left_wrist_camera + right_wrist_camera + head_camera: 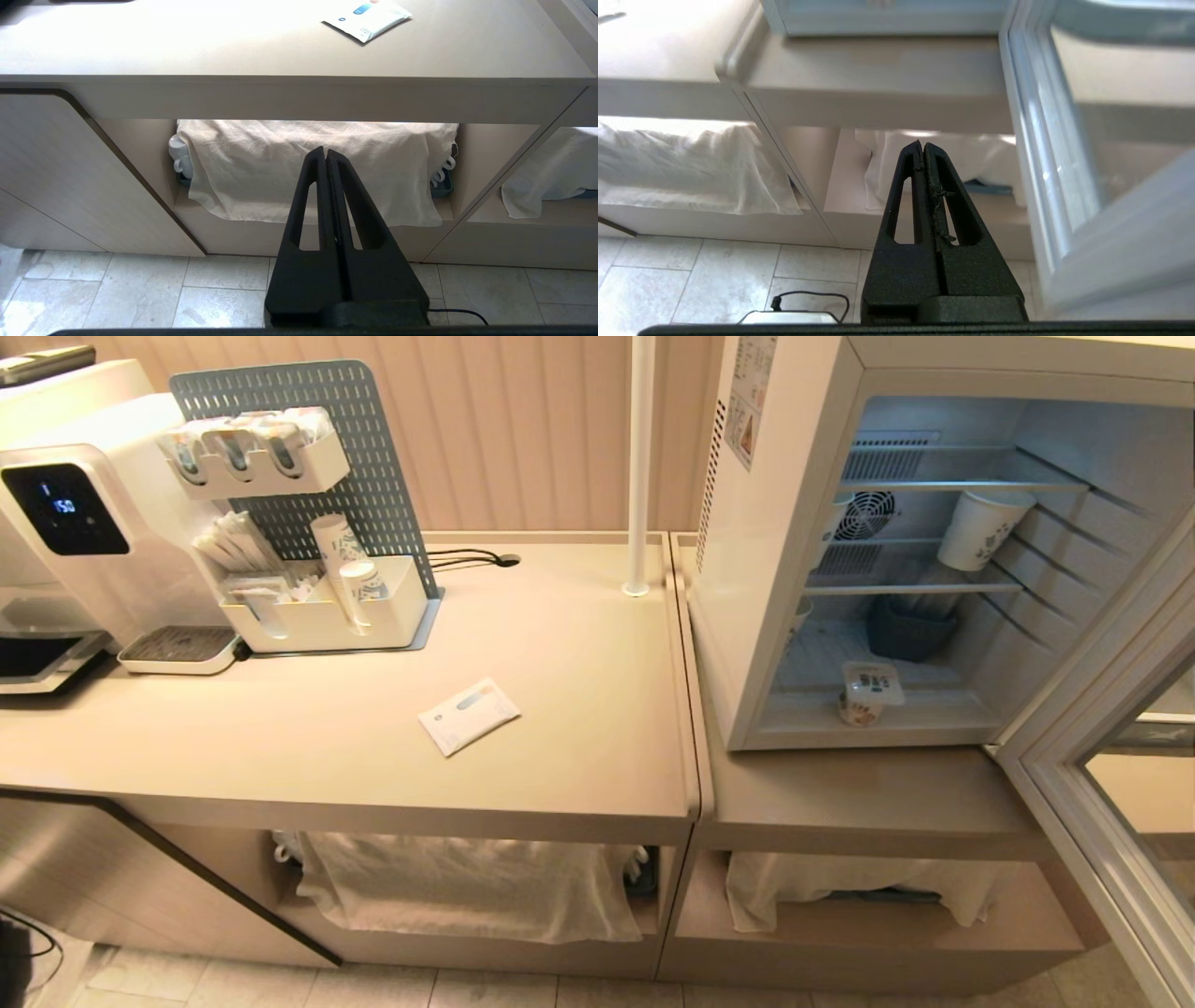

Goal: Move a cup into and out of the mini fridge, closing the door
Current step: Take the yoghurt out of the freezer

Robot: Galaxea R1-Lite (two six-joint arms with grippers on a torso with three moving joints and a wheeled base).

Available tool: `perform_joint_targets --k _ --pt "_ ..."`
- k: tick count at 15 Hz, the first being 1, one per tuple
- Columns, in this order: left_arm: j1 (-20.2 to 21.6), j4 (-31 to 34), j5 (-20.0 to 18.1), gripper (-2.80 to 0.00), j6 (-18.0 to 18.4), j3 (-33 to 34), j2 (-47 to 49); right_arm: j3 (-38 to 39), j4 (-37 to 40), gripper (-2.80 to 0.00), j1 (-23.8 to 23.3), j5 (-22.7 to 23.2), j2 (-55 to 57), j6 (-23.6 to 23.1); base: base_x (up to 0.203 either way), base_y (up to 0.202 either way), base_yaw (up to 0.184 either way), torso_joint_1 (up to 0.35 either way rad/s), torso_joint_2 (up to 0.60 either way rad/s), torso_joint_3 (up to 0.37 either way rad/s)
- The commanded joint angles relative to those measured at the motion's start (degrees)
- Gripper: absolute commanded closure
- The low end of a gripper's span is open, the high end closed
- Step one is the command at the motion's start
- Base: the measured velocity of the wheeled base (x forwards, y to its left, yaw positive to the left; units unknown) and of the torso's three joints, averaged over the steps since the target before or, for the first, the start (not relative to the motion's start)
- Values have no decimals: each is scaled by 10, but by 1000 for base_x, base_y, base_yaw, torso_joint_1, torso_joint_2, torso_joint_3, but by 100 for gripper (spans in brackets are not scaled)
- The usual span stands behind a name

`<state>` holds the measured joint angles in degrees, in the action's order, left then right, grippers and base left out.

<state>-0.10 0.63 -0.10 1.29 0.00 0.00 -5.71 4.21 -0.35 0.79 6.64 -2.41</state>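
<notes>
The white mini fridge [747, 616] stands open on the right counter. On its floor near the front sits the small white cup [864, 695] with a flat printed lid. The door [1092, 775] hangs swung out to the right; its white frame [1045, 154] also fills the right wrist view. Neither arm shows in the head view. My left gripper [326, 151] is shut and empty, low before the counter's open shelf. My right gripper [922, 145] is shut and empty, below the counter edge beside the door.
A taller patterned paper cup [980, 527] and a dark container [910, 625] sit inside the fridge. A white packet [469, 715] lies on the left counter, with a coffee machine [65, 523] and an organiser rack [299, 523] behind. Cloths [467, 887] cover the shelves below.
</notes>
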Motion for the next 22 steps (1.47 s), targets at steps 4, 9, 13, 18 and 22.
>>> perform_joint_targets --k 4,9,13,18,22 --pt "0 0 0 0 0 0 1 -110 -12 0 0 15 257 -5 0 0 0 0 0 0" --pt "0 0 0 0 -1 0 1 -123 -129 0 8 55 538 -18 0 0 0 0 0 0" --pt "0 0 0 0 -4 0 1 -85 -354 -280 42 64 727 -18 0 0 0 0 0 0" --pt "0 1 0 0 -9 0 1 -25 -750 -280 91 42 965 -5 0 0 0 0 0 0" --pt "0 1 2 0 -11 0 1 -33 -906 -280 124 -65 1099 30 0 0 0 0 0 0"
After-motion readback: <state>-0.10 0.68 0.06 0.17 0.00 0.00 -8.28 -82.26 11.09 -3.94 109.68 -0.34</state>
